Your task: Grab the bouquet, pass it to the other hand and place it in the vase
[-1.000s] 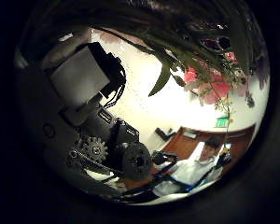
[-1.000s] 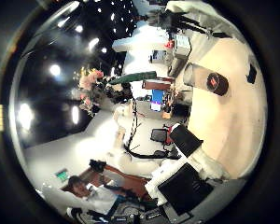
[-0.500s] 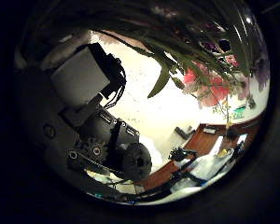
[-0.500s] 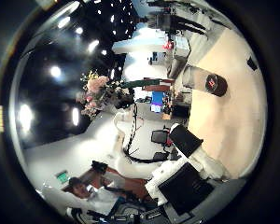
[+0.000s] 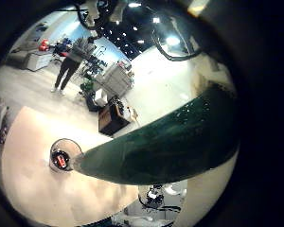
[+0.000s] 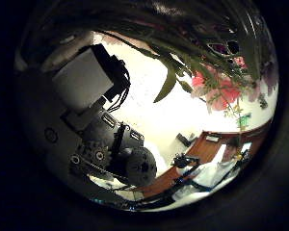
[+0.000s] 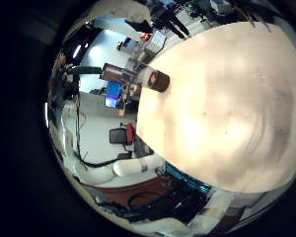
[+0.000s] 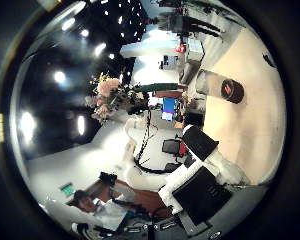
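Note:
The bouquet's wrapped stem [image 5: 166,142] fills much of the left little finger side palm view, close to my left palm. Its flowers [image 6: 220,89] and long leaves [image 6: 169,79] show in the left thumb side palm view, beside my left hand's fingers [image 6: 101,115], which hold the stem. In the right thumb side palm view the bouquet [image 8: 108,95] hangs in the air, away from my right hand [image 8: 202,185], whose fingers are relaxed and hold nothing. The round vase [image 8: 228,88] stands upright on the table [image 8: 252,130]. It also shows in the left little finger side view [image 5: 64,154] and the right little finger side view [image 7: 159,80].
The pale table top [image 7: 227,109] spreads wide below my right palm, bare around the vase. Desks and chairs [image 8: 172,145] stand on the floor beyond the table edge. The table [image 5: 38,184] also lies below the left hand.
The left thumb side picture has shifted a little, so my left hand has moved with the bouquet held in it. In the right thumb side view the bouquet has drifted slightly towards the vase side.

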{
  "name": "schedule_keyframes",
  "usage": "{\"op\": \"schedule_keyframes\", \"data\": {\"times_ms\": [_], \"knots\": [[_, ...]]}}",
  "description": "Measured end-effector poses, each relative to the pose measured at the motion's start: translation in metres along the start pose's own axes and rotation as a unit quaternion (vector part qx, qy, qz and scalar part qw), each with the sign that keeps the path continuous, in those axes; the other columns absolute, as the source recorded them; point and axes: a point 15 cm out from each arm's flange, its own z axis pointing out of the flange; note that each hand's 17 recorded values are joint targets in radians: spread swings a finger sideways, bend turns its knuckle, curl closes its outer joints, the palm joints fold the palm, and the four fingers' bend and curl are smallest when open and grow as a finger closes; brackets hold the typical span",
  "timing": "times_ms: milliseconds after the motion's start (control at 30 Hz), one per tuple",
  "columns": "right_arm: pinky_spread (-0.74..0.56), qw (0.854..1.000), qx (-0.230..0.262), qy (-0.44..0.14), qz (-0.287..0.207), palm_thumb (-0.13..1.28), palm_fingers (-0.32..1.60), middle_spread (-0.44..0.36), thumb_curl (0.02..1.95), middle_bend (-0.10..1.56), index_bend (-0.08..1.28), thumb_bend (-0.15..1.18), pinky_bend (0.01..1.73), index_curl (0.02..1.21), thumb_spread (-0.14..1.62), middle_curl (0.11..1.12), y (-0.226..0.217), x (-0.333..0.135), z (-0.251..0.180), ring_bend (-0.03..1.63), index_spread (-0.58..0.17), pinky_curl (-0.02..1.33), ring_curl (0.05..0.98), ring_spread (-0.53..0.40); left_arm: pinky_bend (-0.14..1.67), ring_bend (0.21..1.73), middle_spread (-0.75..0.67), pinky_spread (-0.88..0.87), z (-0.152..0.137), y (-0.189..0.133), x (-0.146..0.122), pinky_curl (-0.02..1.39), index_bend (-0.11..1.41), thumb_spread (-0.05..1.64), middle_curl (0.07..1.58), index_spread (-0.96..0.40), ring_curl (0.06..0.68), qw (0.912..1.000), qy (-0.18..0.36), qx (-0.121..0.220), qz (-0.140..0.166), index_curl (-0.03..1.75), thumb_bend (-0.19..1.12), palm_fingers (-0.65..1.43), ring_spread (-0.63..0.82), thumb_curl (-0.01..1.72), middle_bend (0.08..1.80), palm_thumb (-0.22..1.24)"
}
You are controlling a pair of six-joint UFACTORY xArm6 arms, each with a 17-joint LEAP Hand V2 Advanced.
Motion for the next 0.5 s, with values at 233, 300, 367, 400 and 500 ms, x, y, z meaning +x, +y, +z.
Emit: {"op": "schedule_keyframes", "data": {"times_ms": [233, 300, 367, 400, 500], "knots": [[0.47, 1.0, 0.001, 0.001, -0.001, 0.79, 0.15, -0.004, 0.5, 0.26, 0.16, -0.02, 0.68, 0.31, 1.03, 0.34, 0.0, 0.0, 0.0, 0.6, -0.398, 0.4, 0.249, 0.128, 1.22, 1.56, -0.55, -0.58, 0.002, -0.006, -0.021, 1.01, 0.6, 1.09, 1.04, -0.77, 0.575, 0.9999, 0.004, 0.001, -0.014, 1.33, -0.01, 1.0, -0.39, 0.82, 1.13, 1.06], [0.47, 1.0, 0.0, 0.0, -0.001, 0.8, 0.15, -0.003, 0.5, 0.25, 0.16, -0.02, 0.67, 0.31, 1.03, 0.34, 0.0, 0.0, 0.001, 0.59, -0.398, 0.39, 0.247, 0.128, 1.21, 1.56, -0.55, -0.58, 0.002, -0.008, -0.027, 1.01, 0.6, 1.09, 1.04, -0.77, 0.575, 0.9998, 0.005, 0.002, -0.02, 1.33, -0.01, 1.01, -0.39, 0.82, 1.12, 1.06], [0.47, 1.0, 0.0, 0.0, 0.003, 0.8, 0.16, -0.003, 0.5, 0.25, 0.16, -0.02, 0.67, 0.3, 1.03, 0.34, 0.0, 0.001, 0.0, 0.59, -0.398, 0.38, 0.244, 0.129, 1.21, 1.56, -0.55, -0.59, 0.005, -0.01, -0.037, 1.01, 0.59, 1.09, 1.04, -0.77, 0.574, 0.9996, 0.007, 0.001, -0.027, 1.34, -0.01, 1.01, -0.39, 0.82, 1.12, 1.06], [0.47, 1.0, 0.0, 0.0, 0.004, 0.8, 0.16, -0.003, 0.5, 0.25, 0.16, -0.02, 0.67, 0.3, 1.03, 0.34, 0.0, 0.002, 0.0, 0.59, -0.397, 0.38, 0.243, 0.129, 1.2, 1.56, -0.56, -0.59, 0.007, -0.012, -0.041, 1.01, 0.59, 1.1, 1.04, -0.77, 0.574, 0.9995, 0.007, 0.001, -0.03, 1.34, -0.01, 1.01, -0.39, 0.82, 1.12, 1.06], [0.47, 1.0, -0.001, -0.001, 0.003, 0.8, 0.16, -0.002, 0.5, 0.24, 0.16, -0.02, 0.67, 0.3, 1.03, 0.34, 0.0, 0.002, 0.001, 0.58, -0.396, 0.37, 0.24, 0.129, 1.19, 1.55, -0.56, -0.59, 0.009, -0.013, -0.051, 1.02, 0.58, 1.1, 1.05, -0.77, 0.574, 0.9993, 0.006, -0.001, -0.036, 1.35, -0.01, 1.02, -0.39, 0.83, 1.11, 1.06]]}}
